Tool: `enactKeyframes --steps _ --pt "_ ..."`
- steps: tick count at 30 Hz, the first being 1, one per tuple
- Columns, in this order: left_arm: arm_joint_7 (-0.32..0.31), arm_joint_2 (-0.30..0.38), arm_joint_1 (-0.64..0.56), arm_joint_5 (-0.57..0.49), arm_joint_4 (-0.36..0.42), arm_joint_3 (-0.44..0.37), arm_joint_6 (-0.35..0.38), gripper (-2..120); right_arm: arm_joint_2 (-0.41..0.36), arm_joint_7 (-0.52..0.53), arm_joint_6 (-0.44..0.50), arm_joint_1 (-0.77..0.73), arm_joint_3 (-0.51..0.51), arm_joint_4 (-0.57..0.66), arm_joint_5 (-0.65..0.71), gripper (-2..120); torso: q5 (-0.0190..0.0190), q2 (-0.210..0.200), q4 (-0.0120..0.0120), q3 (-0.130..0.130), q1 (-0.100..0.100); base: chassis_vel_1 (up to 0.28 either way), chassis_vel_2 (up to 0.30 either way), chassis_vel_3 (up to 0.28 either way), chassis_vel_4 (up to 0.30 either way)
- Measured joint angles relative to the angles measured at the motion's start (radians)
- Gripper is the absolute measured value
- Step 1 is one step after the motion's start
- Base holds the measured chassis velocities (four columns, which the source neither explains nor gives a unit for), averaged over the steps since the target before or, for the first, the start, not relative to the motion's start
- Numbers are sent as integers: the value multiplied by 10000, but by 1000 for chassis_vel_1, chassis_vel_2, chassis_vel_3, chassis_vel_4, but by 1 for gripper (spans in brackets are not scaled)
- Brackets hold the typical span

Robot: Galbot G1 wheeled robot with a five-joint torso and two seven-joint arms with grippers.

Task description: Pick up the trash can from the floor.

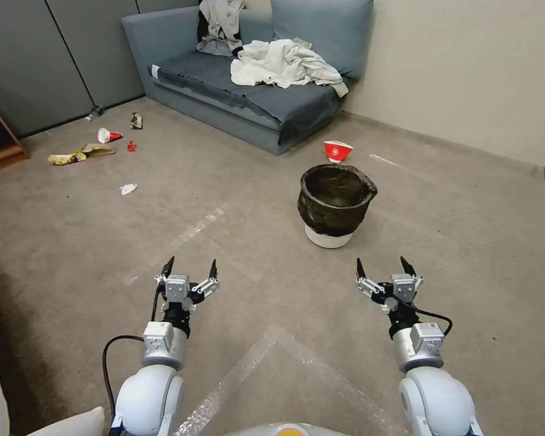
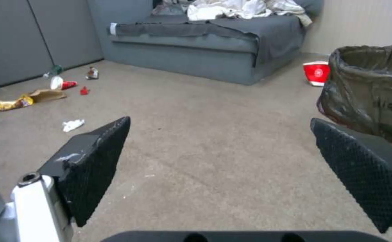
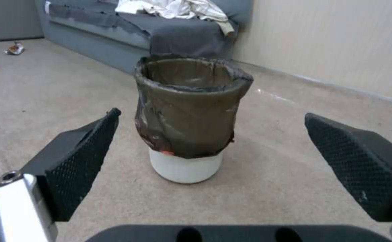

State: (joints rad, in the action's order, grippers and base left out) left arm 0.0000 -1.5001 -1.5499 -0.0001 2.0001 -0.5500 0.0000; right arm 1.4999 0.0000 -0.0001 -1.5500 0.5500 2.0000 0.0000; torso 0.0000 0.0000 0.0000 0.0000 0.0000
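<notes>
Right tool [image 1: 386,267] gapes, apparently short of trash can [image 1: 334,204].

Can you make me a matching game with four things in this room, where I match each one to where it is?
Things:
1. round white plastic trash can with a black bag
2. small red-and-white paper bowl
3. crumpled white cloth
4. right tool

Places:
A. on the grey sofa
B. open above the beige carpet floor, close to the robot
C. upright on the carpet, ahead of the right arm
D. on the carpet between the bin and the sofa

Pairs: 1-C, 2-D, 3-A, 4-B
</notes>
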Motion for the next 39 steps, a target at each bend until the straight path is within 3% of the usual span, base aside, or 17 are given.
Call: enactKeyframes --steps 39 --pt "0 0 0 0 0 0 0 100 0 0 0 -1 0 0 0 100 0 0 0 0 0 0 0 0 0"
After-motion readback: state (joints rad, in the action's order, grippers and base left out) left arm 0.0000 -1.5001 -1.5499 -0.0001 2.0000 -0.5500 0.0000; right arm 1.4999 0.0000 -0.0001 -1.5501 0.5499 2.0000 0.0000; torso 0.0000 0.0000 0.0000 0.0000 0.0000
